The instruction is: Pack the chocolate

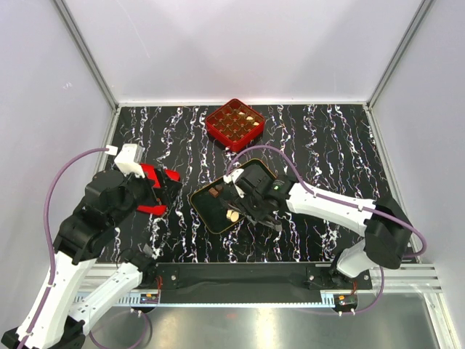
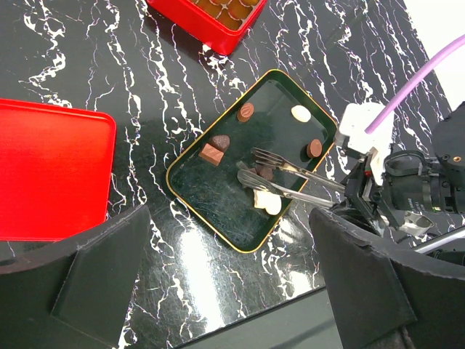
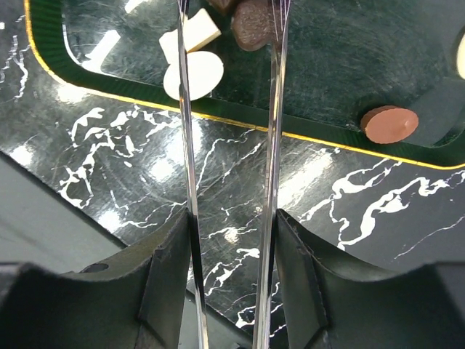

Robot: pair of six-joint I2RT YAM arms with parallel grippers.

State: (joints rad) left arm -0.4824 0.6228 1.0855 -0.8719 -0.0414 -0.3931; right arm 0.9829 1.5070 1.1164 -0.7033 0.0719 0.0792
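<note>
The right gripper (image 1: 256, 205) is seen from above stretched over the black tray (image 1: 205, 211), entered from the tray's four o'clock side. The chocolate (image 1: 232, 216) lies loose in that tray. The red box (image 1: 234, 123) stands at the tray's twelve o'clock, well apart from it. The left gripper (image 1: 156, 190) is spread wide at nine o'clock, above a red lid (image 1: 166, 182).

In the left wrist view, metal tongs (image 2: 290, 168) are shown held by the right gripper. Their tips are set over a dark piece (image 2: 265, 172) and a cream piece (image 2: 269, 203) near the tray's five o'clock rim. Other pieces are scattered toward twelve.

In the right wrist view, the fingers (image 3: 167, 276) are pressed against the outsides of the tong arms, so the tool is clamped. The blades stand apart and nothing is pinched between them.

The pick-up step is judged to be in hand. For the next move, the tips would need to be centred around one piece and squeezed gently. The piece could then be lifted and carried to the box at twelve o'clock.
</note>
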